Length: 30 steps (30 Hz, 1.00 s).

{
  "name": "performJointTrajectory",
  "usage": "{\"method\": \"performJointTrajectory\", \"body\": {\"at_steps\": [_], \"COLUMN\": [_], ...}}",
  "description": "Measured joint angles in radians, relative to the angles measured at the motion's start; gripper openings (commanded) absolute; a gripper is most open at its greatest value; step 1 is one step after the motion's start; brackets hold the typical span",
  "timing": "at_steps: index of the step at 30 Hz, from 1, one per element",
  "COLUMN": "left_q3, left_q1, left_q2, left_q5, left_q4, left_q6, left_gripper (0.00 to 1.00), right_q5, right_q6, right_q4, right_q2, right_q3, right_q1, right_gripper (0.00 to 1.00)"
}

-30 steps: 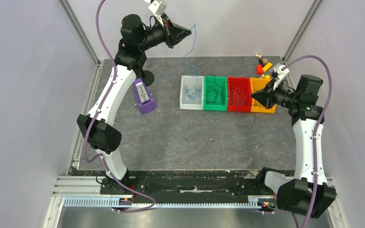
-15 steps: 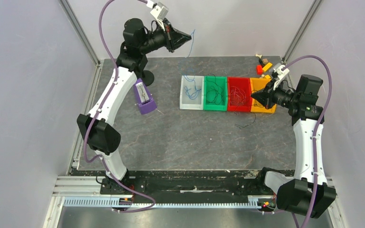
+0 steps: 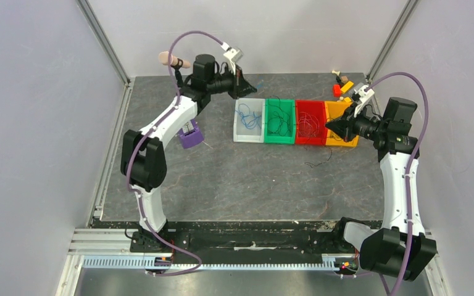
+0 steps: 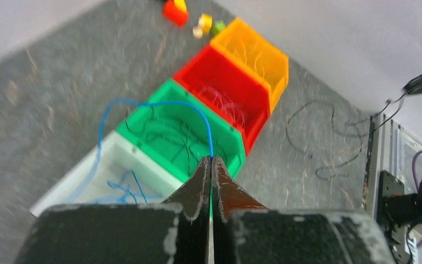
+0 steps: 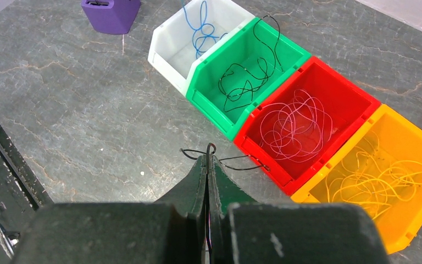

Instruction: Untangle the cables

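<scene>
Blue cable (image 4: 154, 102): pinched at one end above the bins, arching over and dropping into the white bin (image 3: 247, 139), the rest coiled on its floor.
Left gripper (image 4: 211, 164): fingers pressed together on the blue cable, raised at the far left end of the bin row.
Black cable (image 5: 211, 147): looped at the right fingertips, trailing down to loose curls on the table (image 5: 77, 110) in front of the red bin (image 5: 264, 160) and orange bin (image 5: 335, 220).
Right gripper (image 5: 209, 160): closed tight on the black cable, hanging above the near side of the red and orange bins.
Green bin (image 5: 214, 118): between white and red, black cables (image 5: 247, 82) tangled inside.
Red bin contents: a clump of pale thin wires (image 5: 296, 124).
Orange bin contents: yellow wires (image 5: 384, 176) loosely heaped.
Purple block (image 5: 111, 14): on the table, left of the white bin and apart from it.
</scene>
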Motion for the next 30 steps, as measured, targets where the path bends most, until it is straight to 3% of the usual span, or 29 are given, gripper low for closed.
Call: {"method": "performJointTrajectory", "body": {"at_steps": [7, 18, 20, 23, 28, 30], "left_q3": [-0.175, -0.212, -0.210, -0.180, -0.128, -0.130], "left_q1": [-0.005, -0.007, -0.011, -0.030, -0.074, -0.081], "left_q2": [0.051, 0.097, 0.097, 0.105, 0.089, 0.044], "left_q5": [-0.009, -0.163, -0.194, -0.235, -0.247, -0.239], "left_q4": [-0.023, -0.147, -0.189, -0.280, -0.362, -0.379], "left_q6": [0.026, 0.045, 0.067, 0.120, 0.184, 0.195], "left_gripper": [0.02, 0.03, 0.25, 0.47, 0.69, 0.73], "right_q5": [0.000, 0.002, 0.001, 0.001, 0.001, 0.001], "right_q6": [-0.001, -0.005, -0.004, 0.004, 0.029, 0.047], "right_q4": [-0.001, -0.005, -0.005, 0.000, 0.014, 0.029], "right_q2": [0.009, 0.013, 0.014, 0.017, 0.021, 0.021], "right_q3": [0.000, 0.000, 0.000, 0.000, 0.000, 0.000], "right_q1": [0.000, 0.000, 0.000, 0.002, 0.011, 0.026], "right_gripper": [0.00, 0.00, 0.00, 0.00, 0.00, 0.00]}}
